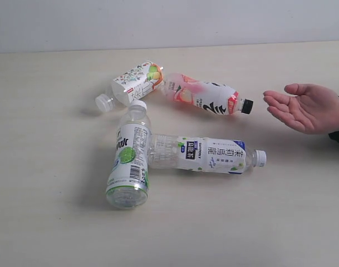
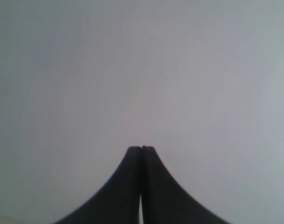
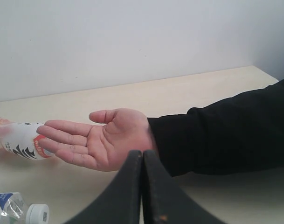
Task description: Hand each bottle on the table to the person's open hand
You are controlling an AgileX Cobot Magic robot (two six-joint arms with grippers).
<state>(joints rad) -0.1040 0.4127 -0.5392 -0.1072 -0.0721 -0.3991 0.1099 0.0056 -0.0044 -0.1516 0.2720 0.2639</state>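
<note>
Several clear bottles lie on the pale table (image 1: 47, 222). The green-lime one (image 1: 128, 158) rests over the base of the white-blue one (image 1: 205, 155). Behind them lie the white patterned bottle (image 1: 131, 84) and the pink-peach bottle (image 1: 208, 95) with its black cap toward the person's open hand (image 1: 303, 107), palm up at the right edge. Neither gripper shows in the exterior view. My right gripper (image 3: 142, 153) is shut and empty, just in front of the open hand (image 3: 97, 139). My left gripper (image 2: 141, 148) is shut, facing only a blank grey wall.
A dark sleeve (image 3: 225, 135) stretches across the table behind my right gripper. A pale wall (image 1: 169, 22) stands along the table's far edge. In the right wrist view the pink-peach bottle (image 3: 18, 140) lies behind the fingers and the white-blue bottle's cap (image 3: 37, 213) lies close by.
</note>
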